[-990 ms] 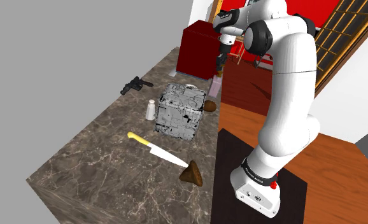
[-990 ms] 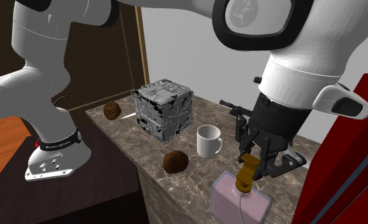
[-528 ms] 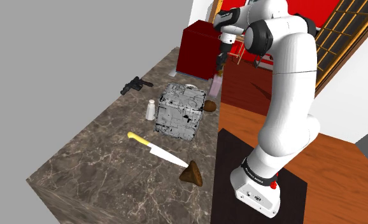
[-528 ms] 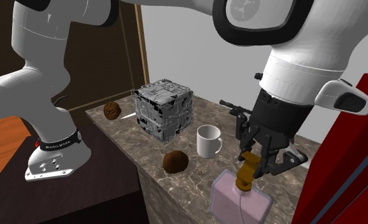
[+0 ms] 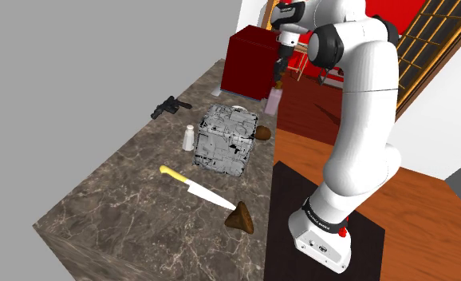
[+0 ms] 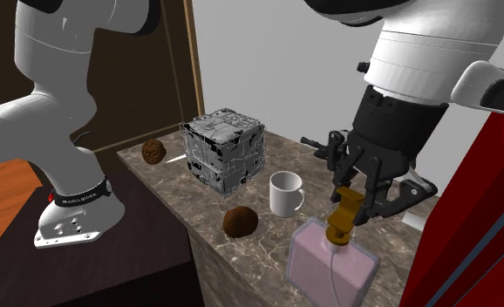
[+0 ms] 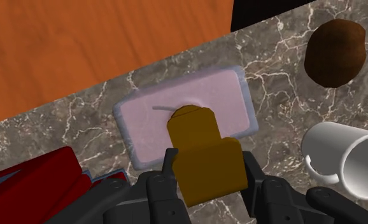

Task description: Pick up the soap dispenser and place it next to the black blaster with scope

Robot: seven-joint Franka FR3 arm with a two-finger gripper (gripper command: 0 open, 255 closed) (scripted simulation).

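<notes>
Rising with the arm, the soap dispenser is coming up from the marble counter and seems to be hanging just clear of its near corner.
The gripper is clamping the brown pump head, the pink bottle hanging beneath, near the white mug. The black blaster is lying well apart across the counter, so the carry is likely only beginning, and the bottle may swing.

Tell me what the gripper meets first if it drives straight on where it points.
The soap dispenser: the gripper clasps its brown pump, the pink body lies directly ahead, then apparently the marble counter.
</notes>
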